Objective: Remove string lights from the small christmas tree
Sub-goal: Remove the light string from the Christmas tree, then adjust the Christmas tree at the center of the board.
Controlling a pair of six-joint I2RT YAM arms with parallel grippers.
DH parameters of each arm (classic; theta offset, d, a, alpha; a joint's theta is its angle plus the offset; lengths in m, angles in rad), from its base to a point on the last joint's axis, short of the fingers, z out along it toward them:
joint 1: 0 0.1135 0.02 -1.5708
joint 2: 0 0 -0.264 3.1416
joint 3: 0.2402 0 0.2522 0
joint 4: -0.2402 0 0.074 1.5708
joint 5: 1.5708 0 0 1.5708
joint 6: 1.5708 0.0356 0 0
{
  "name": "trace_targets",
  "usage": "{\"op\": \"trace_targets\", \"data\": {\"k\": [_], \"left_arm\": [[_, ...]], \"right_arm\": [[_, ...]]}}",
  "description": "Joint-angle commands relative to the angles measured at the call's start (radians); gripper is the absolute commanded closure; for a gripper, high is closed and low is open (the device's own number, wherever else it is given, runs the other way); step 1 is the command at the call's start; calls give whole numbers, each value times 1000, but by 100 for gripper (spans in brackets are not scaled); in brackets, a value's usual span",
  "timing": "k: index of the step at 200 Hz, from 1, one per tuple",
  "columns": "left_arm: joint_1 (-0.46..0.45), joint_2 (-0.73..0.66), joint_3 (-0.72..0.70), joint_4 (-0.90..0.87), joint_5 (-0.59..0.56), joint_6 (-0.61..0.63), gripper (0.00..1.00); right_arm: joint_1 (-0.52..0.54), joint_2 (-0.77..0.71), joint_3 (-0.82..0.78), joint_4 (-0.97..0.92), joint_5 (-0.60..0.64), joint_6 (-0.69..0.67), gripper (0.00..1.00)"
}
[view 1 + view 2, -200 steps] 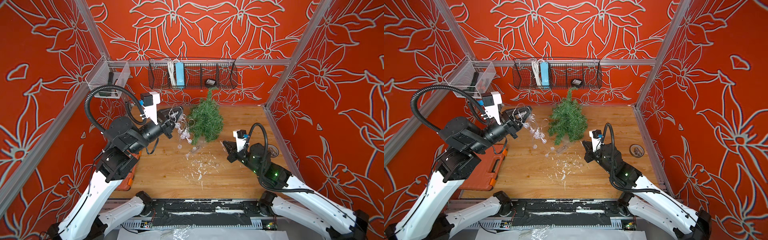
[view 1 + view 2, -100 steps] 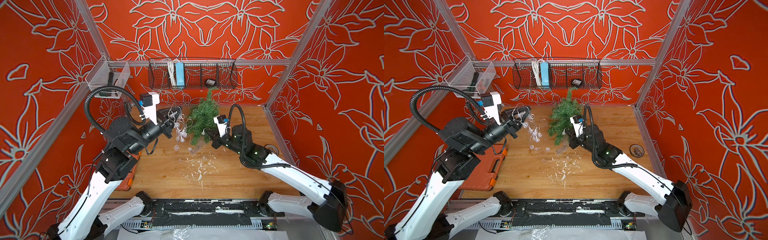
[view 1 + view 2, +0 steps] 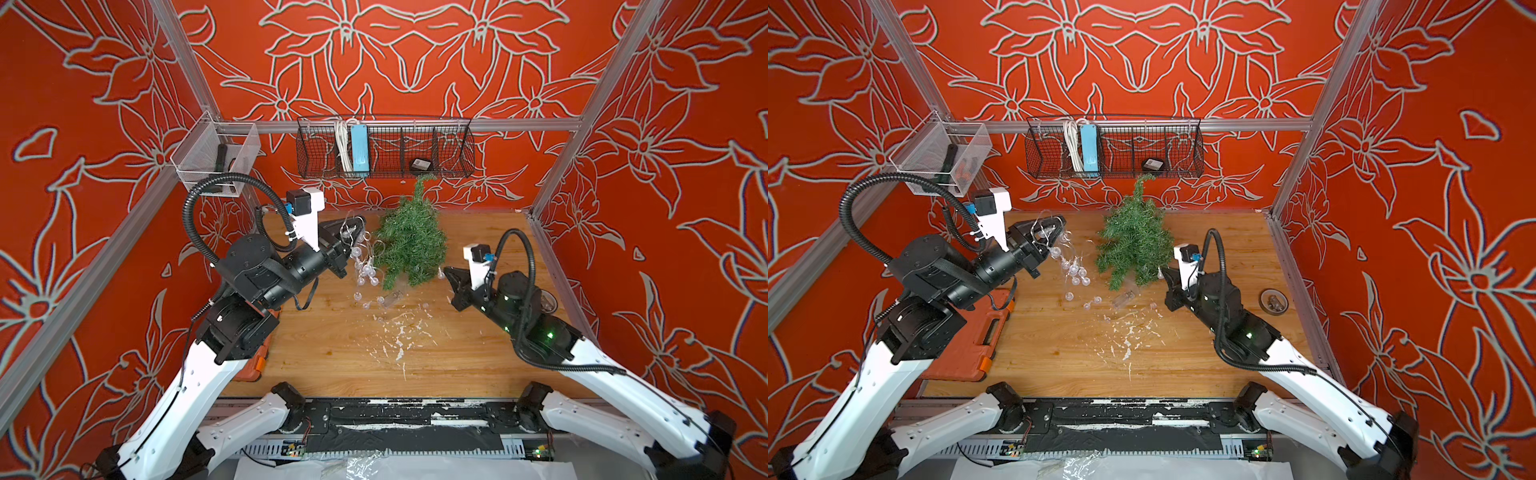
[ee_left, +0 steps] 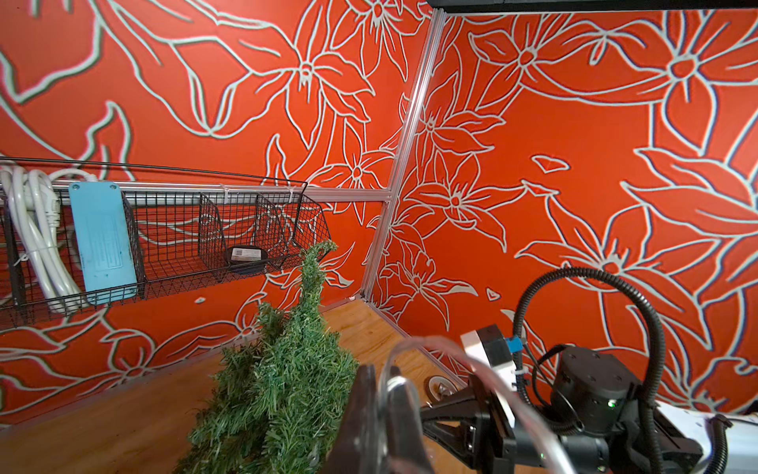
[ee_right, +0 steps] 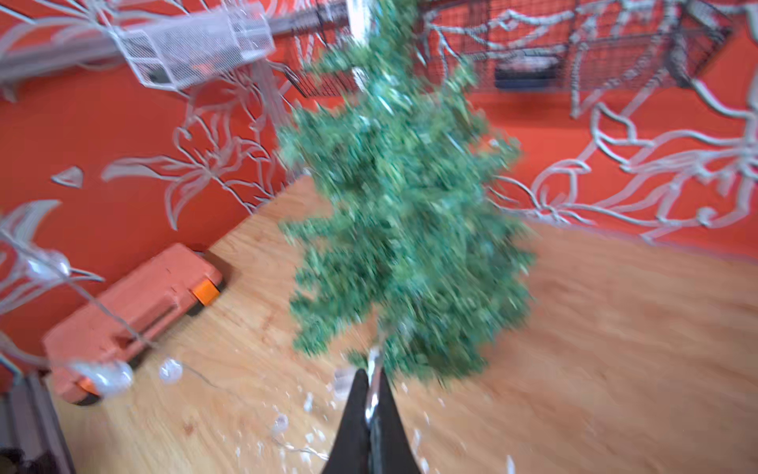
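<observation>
The small christmas tree (image 3: 409, 245) (image 3: 1133, 245) leans over the wooden floor, its thin top toward the back basket. The string lights (image 3: 365, 270) (image 3: 1075, 270) hang in clear bulbs from my left gripper (image 3: 357, 226) (image 3: 1059, 222), which is shut on loops of their wire left of the tree. Their clear battery box (image 3: 392, 298) lies at the tree's foot. My right gripper (image 3: 445, 271) (image 3: 1162, 270) sits at the tree's lower right edge, shut on a silvery strand with a bulb at its tip. In the wrist views the left gripper (image 4: 381, 373) and the right gripper (image 5: 371, 375) each pinch wire.
An orange tool case (image 3: 971, 336) lies at the left under my left arm. A black wire basket (image 3: 384, 145) hangs on the back wall and a clear mesh bin (image 3: 216, 162) on the left wall. A small round dish with bits in it sits by the right wall. White flecks (image 3: 399, 332) litter the floor's middle.
My right arm reached in to the tree's foot, then drew back to the right, its jaws shut. The left gripper held its place with the wire loops.
</observation>
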Motion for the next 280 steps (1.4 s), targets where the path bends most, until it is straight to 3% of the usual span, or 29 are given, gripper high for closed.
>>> {"op": "trace_targets", "data": {"k": [1,52,87,108,120,144,161,184,225,280], "left_arm": [[0,-7,-1,44,4,14,100],[0,-5,-18,46,-2,9,100],[0,-6,-21,43,-6,11,100],[0,-1,-20,42,-2,9,100],[0,0,-16,40,-2,9,100],[0,-15,-22,32,-16,15,100],[0,-30,-31,31,-29,17,100],[0,-34,-23,17,-36,21,100],[0,-50,-21,9,-42,27,100],[0,-54,-16,3,-54,37,100]], "right_arm": [[-2,-67,-53,-150,167,17,100],[-5,-100,-78,-320,389,88,100],[-4,-145,-112,-321,391,72,100],[-5,-119,-52,-254,305,-21,100],[-4,-92,25,-181,115,-113,100],[14,39,232,-175,-172,-146,100],[71,133,336,-172,-283,-167,100],[163,219,438,-171,-294,-190,100],[217,286,523,-190,-350,-157,100],[303,234,585,-245,-202,-177,100]]}}
